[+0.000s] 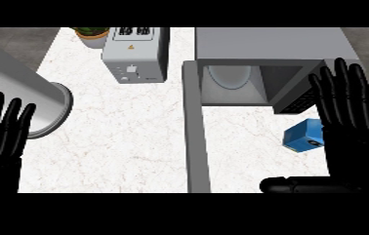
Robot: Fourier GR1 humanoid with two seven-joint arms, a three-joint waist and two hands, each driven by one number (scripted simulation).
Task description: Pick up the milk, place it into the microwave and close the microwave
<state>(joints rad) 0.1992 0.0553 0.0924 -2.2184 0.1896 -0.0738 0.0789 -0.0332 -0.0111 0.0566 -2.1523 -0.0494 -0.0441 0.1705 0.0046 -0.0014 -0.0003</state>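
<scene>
Head view: microwave [270,53] open, door [196,131] swung out.
Right hand [340,117], fingers spread, beside blue milk [302,135]; microwave door between it and open left hand [13,136].

Bright even light on the white counter [122,131], faint shadow inside the open microwave [288,83], no glare
</scene>
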